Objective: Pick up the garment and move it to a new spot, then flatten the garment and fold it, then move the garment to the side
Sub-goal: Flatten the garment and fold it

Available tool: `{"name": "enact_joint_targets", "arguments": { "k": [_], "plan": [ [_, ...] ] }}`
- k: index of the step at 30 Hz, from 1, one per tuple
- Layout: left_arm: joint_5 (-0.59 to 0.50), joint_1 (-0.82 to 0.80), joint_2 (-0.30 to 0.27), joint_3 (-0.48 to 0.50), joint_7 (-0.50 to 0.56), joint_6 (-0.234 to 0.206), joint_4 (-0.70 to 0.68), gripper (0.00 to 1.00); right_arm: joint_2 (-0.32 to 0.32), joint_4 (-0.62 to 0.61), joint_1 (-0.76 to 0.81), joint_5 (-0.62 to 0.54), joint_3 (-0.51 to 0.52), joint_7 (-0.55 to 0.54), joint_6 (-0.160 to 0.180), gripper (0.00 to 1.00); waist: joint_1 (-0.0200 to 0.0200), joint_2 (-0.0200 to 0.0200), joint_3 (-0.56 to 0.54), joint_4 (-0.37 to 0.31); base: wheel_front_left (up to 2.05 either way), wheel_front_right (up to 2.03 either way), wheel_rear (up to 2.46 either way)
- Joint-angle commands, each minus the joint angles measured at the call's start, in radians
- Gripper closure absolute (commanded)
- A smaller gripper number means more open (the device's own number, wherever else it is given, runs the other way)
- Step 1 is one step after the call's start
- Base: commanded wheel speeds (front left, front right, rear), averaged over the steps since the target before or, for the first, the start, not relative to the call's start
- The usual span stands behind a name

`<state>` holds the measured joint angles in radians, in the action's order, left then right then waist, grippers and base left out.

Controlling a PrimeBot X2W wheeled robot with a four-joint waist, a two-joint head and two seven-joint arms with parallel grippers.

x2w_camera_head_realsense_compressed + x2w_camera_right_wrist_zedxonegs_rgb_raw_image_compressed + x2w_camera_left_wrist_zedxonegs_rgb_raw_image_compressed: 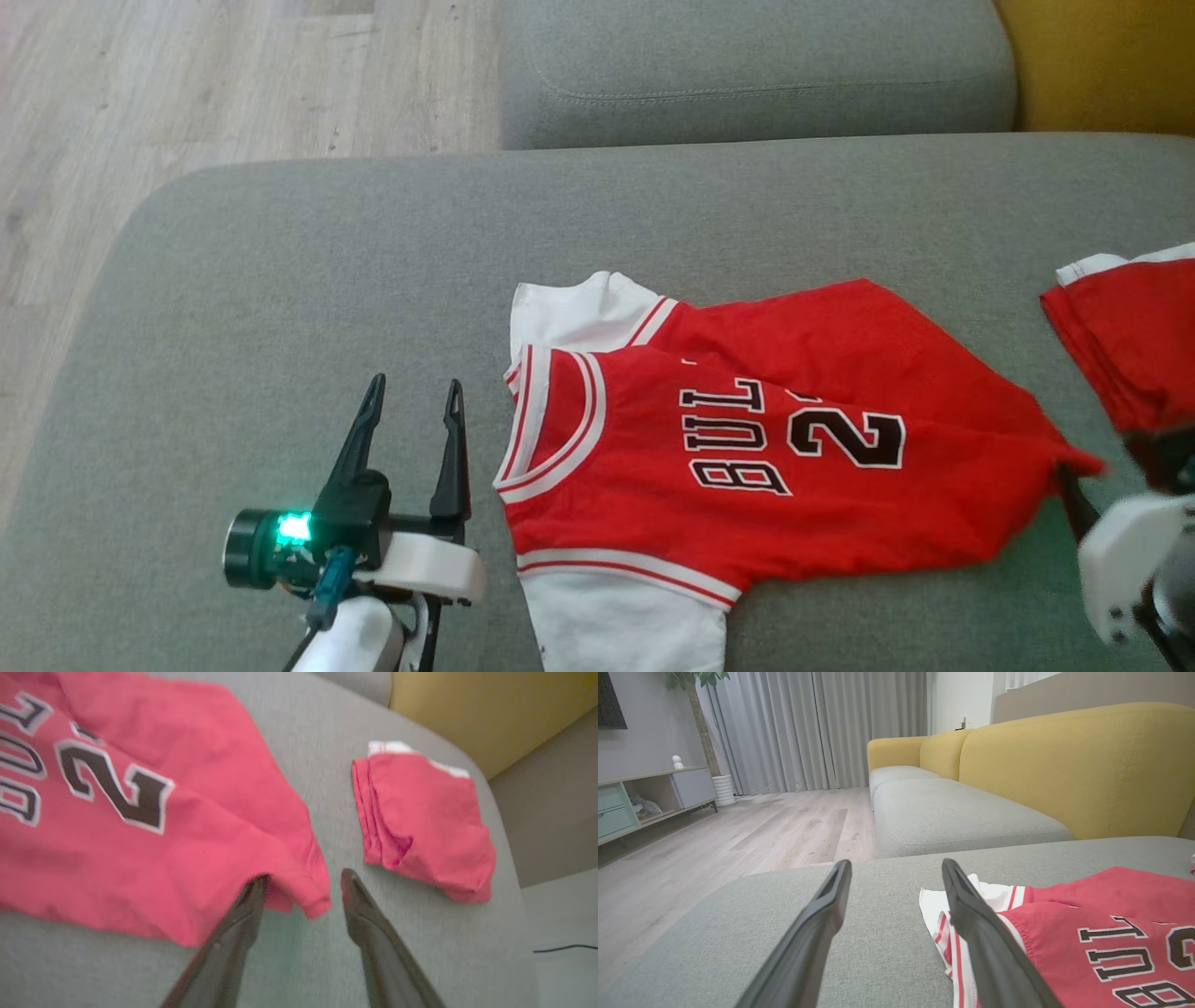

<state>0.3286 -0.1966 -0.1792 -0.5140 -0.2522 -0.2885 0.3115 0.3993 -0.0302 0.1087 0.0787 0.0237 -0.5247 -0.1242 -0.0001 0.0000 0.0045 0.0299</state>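
left gripper (415, 392): fingers spread, empty, just beside the collar of the jersey (794, 439).
right gripper (303, 879): fingers apart, hem corner between their tips, not pinched.
jersey: red, spread front-up on the gray cushion (280, 280).
folded cloth (425, 821): red, right of the hem, apart.
backrest (1102, 56): yellow, behind.

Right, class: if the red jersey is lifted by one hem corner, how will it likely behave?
Probably floppy: the red jersey lies creased and partly folded over itself, so it should drape and bunch. Likely light, being thin fabric lying flat on the sofa cushion. Pushed, it may wrinkle rather than slide, since the cushion looks coarsely woven.
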Motion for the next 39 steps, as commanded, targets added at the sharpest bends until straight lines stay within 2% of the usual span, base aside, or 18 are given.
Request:
{"name": "enact_joint_targets", "arguments": {
  "k": [1, 6, 11, 13, 19, 25, 28, 30, 33, 34, 35, 37, 39],
  "plan": [
    [-0.009, -0.034, -0.006, 0.046, -0.009, 0.003, -0.025, 0.0, 0.014, -0.053, -0.052, -0.009, 0.001, 0.019, -0.007, 0.0, 0.0001, 0.0, -0.002, -0.004, 0.0, 0.0, 0.0],
    [-0.024, -0.045, -0.008, 0.059, -0.01, 0.017, -0.022, 0.0, -0.113, -0.124, -0.128, -0.021, -0.003, 0.195, -0.007, 0.0, 0.0001, 0.0, -0.001, -0.014, 0.0, 0.0, 0.0],
    [-0.033, -0.063, -0.002, 0.063, -0.01, 0.03, -0.02, 0.0, -0.269, -0.122, -0.162, 0.004, -0.037, 0.404, -0.007, 0.0, 0.0001, 0.0, 0.011, -0.009, 0.0, 0.0, 0.0],
    [-0.034, -0.066, 0.002, 0.064, -0.01, 0.036, -0.019, 0.0, -0.31, -0.112, -0.153, 0.01, -0.053, 0.491, -0.007, 0.0, 0.0001, 0.0, 0.014, -0.007, 0.0, 0.0, 0.0],
    [-0.039, -0.074, 0.005, 0.066, -0.01, 0.051, -0.004, 0.0, -0.348, -0.033, -0.08, 0.081, -0.101, 0.689, -0.007, 0.0, 0.0001, 0.0, 0.031, 0.0, 0.0, 0.0, 0.0],
    [-0.056, -0.129, -0.019, 0.058, -0.003, 0.076, 0.009, 0.0, -0.349, 0.013, -0.106, 0.131, -0.102, 0.742, -0.007, 0.0, 0.0001, 0.0, 0.069, -0.017, 0.0, 0.0, 0.0],
    [-0.061, -0.207, -0.039, 0.047, 0.034, 0.118, 0.013, 0.0, -0.349, 0.018, -0.136, 0.134, -0.083, 0.751, -0.007, 0.0, 0.0001, 0.0, 0.108, -0.03, 0.0, 0.0, 0.0],
    [-0.071, -0.287, -0.062, 0.031, 0.073, 0.166, 0.026, 0.0, -0.349, 0.022, -0.152, 0.133, -0.083, 0.755, -0.007, 0.0, 0.0001, 0.0, 0.136, -0.042, 0.0, 0.0, 0.0],
    [-0.071, -0.427, -0.097, 0.009, 0.169, 0.26, 0.069, 0.0, -0.349, 0.027, -0.175, 0.135, -0.095, 0.762, -0.007, 0.0, 0.0001, 0.0, 0.176, -0.065, 0.0, 0.0, 0.0],
    [-0.056, -0.521, -0.113, -0.008, 0.253, 0.338, 0.116, 0.0, -0.349, 0.034, -0.188, 0.142, -0.101, 0.767, -0.007, 0.0, 0.0001, 0.0, 0.197, -0.082, 0.0, 0.0, 0.0],
    [-0.048, -0.563, -0.12, -0.021, 0.299, 0.367, 0.142, 0.0, -0.349, 0.037, -0.193, 0.146, -0.103, 0.769, -0.007, 0.0, 0.0001, 0.0, 0.206, -0.091, 0.0, 0.0, 0.0],
    [-0.028, -0.639, -0.138, -0.056, 0.391, 0.403, 0.198, 0.0, -0.349, 0.046, -0.203, 0.152, -0.11, 0.773, -0.007, 0.0, 0.0001, 0.0, 0.222, -0.111, 0.0, 0.0, 0.0],
    [0.002, -0.699, -0.158, -0.108, 0.474, 0.416, 0.249, 0.0, -0.349, 0.056, -0.215, 0.158, -0.121, 0.777, -0.007, 0.0, 0.0001, 0.0, 0.234, -0.131, 0.0, 0.0, 0.0]
  ]
}}
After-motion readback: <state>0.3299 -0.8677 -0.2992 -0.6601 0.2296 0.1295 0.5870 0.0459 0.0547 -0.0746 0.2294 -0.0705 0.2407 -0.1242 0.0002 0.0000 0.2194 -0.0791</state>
